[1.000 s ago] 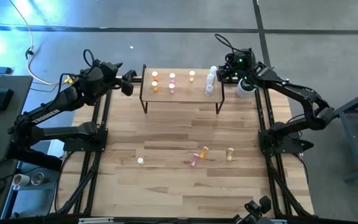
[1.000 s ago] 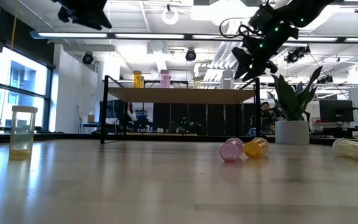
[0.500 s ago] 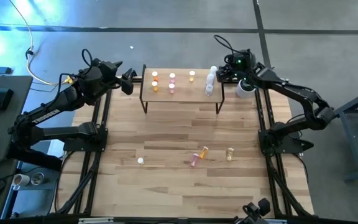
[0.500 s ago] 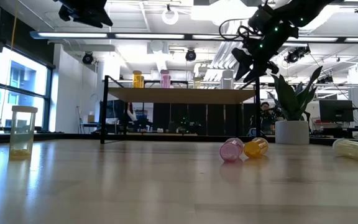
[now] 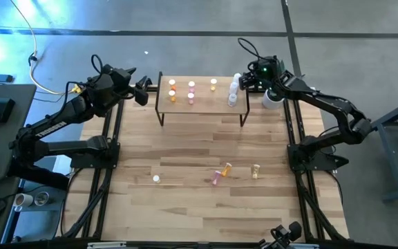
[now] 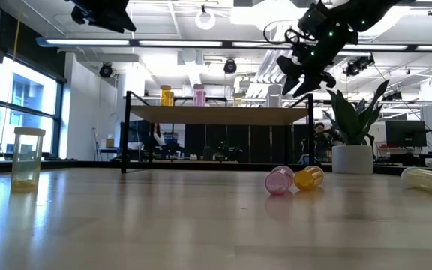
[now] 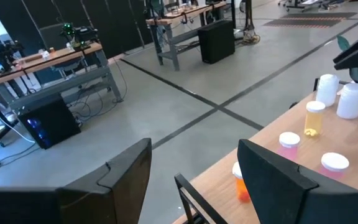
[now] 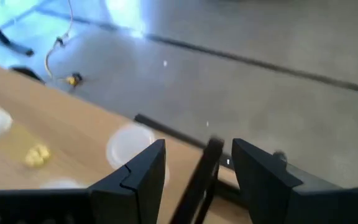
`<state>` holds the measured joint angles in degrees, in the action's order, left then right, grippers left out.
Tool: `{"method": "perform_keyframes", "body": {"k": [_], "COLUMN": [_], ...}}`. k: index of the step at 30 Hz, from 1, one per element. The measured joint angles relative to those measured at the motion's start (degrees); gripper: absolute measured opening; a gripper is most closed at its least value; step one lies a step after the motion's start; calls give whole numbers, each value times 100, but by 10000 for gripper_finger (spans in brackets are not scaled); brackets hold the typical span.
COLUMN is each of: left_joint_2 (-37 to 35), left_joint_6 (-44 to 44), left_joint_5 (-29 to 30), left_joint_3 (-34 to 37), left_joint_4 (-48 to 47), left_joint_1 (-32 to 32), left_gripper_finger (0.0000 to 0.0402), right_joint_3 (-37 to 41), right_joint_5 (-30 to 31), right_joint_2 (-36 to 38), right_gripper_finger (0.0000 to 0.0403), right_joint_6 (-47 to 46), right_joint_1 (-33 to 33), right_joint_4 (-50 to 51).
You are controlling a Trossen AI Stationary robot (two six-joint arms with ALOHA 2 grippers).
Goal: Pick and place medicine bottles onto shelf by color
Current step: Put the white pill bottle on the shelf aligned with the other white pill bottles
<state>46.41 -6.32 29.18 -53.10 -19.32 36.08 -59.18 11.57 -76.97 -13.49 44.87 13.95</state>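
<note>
High view: low light-wood shelf point(image 5: 200, 105) held sorted white-capped bottles; 4 lay on the table, pink bottle point(image 5: 216, 178) included. Right gripper point(image 5: 247, 81) hovered beside the shelf's end.
Wrist views: left gripper point(image 7: 191, 180) spread, empty; right spread, empty.

Wooden table and the small shelf at its far edge

The light-wood table point(image 5: 199, 149) carries the shelf point(image 5: 200, 104) on thin black legs, topped with upright medicine bottles point(image 5: 191, 91) (orange, pink, yellow, then white ones at its right end). On the bare tabletop nearer the front lie a pink bottle point(image 5: 216, 178) and an orange bottle point(image 5: 226, 169) just beside each other, a yellowish bottle point(image 5: 256, 170) near them, and a lone clear bottle point(image 5: 156, 178) well apart.
</note>
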Motion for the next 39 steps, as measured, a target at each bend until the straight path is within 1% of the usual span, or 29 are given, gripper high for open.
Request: {"method": "perform_keyframes", "body": {"k": [2, 4, 8, 12, 15, 18, 21, 28, 31, 39], "left_joint_2": [0, 0, 0, 0, 0, 0, 0, 0, 0, 0], "left_joint_6": [-65, -138, -140, -140, -140, -140, -140, -140, -140, -140], "left_joint_5": [0, 10, 20, 20, 20, 20, 20, 20, 20, 62], "left_joint_3": [-1, 0, 0, 0, 0, -1, -1, -1, -2, -2], "left_joint_4": [-1, -1, -1, -1, 1, -1, -1, -4, -5, -7], "left_joint_1": [0, 1, -1, 1, -1, 0, -1, -1, 1, 0], "left_gripper_finger": [227, 227, 227, 227, 227, 227, 227, 227, 227, 227], "right_joint_3": [-82, -379, -882, -1012, -1015, -992, -1005, -1003, -1001, -1001], "right_joint_5": [34, 98, 406, 477, 184, -138, -258, -873, -1094, -1135], "right_joint_2": [8, 12, 20, -50, -304, -475, -476, -537, -564, -564], "right_gripper_finger": [177, 177, 177, 177, 177, 177, 177, 177, 177, 177], "right_joint_6": [68, 219, 775, 1081, 1058, 911, 882, 675, 583, 450], "right_joint_1": [-3, 4, 53, 261, 495, 581, 553, 522, 522, 510], "right_joint_4": [-154, -215, -265, -397, -274, -41, 150, 816, 866, 1183]}}
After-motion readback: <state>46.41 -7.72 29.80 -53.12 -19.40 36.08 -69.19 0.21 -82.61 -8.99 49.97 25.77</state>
